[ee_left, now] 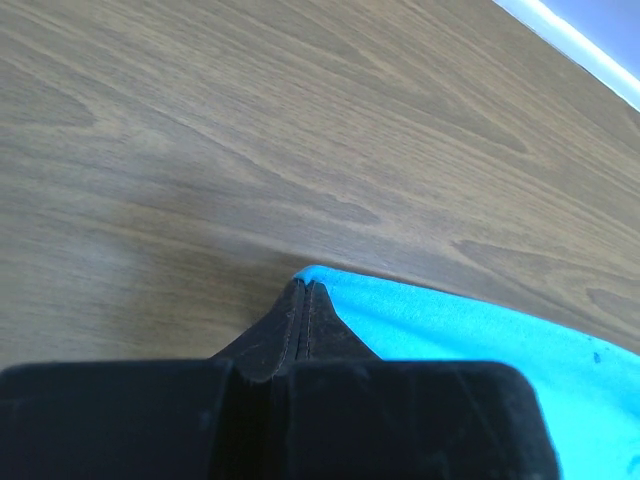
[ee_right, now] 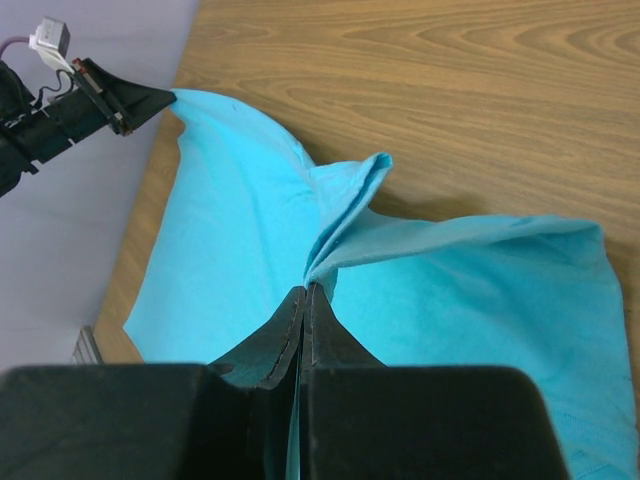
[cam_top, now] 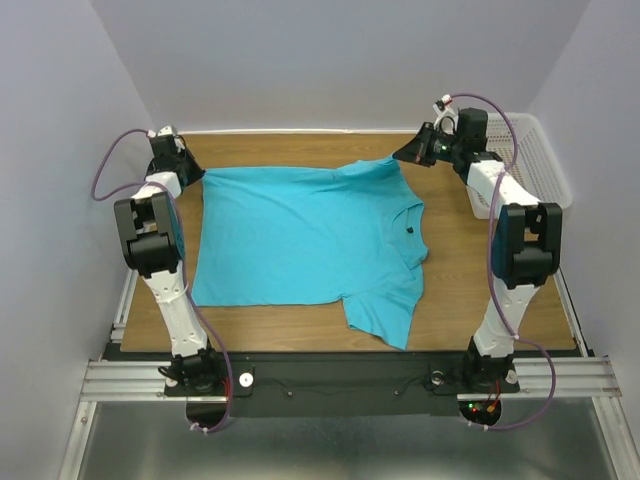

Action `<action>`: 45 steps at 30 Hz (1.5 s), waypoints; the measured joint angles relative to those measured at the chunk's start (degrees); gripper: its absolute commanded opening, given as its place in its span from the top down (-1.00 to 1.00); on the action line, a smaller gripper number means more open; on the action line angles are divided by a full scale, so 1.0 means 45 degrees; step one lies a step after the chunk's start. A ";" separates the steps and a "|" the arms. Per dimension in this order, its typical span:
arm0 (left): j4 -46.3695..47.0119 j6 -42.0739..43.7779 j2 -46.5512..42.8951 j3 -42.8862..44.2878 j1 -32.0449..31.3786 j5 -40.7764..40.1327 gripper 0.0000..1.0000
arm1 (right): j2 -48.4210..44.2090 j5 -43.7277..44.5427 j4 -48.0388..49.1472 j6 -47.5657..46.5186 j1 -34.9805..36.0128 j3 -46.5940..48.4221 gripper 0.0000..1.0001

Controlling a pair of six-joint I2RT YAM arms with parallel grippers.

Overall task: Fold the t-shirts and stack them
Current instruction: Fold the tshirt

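One turquoise t-shirt (cam_top: 300, 240) lies spread on the wooden table, collar and small dark chest mark toward the right, one sleeve hanging toward the front edge. My left gripper (cam_top: 200, 172) is shut on the shirt's far left corner (ee_left: 330, 283), low at the table. My right gripper (cam_top: 405, 155) is shut on the far right part of the shirt (ee_right: 345, 215), lifting a bunched fold of cloth above the table. In the right wrist view the left gripper (ee_right: 165, 97) shows at the top left, holding the opposite corner.
A white plastic mesh basket (cam_top: 535, 160) stands at the far right behind the right arm. A white wall edge (ee_left: 580, 45) runs along the table's back. Bare wood (cam_top: 480, 290) lies right of the shirt.
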 measured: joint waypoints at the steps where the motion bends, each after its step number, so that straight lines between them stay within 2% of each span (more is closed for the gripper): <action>1: 0.0029 0.0015 -0.0121 -0.0107 0.0010 0.0073 1.00 | -0.0053 0.0005 0.0005 -0.0039 -0.0015 -0.0107 0.99; 12: 0.0670 0.0291 -0.0695 -0.0554 0.0063 0.0884 1.00 | -0.0486 0.0000 -0.0039 -0.0204 -0.0102 -0.0447 0.99; 25: 0.0748 0.0423 -0.1020 -0.1083 0.0214 0.0986 1.00 | -0.1778 -0.0238 0.0005 -0.0670 -0.0452 -0.1807 0.99; 45: 0.1083 0.0719 -0.1501 -0.1938 0.0325 0.1399 1.00 | -0.1996 -0.0413 -0.0049 -0.1166 -0.0957 -0.3128 0.99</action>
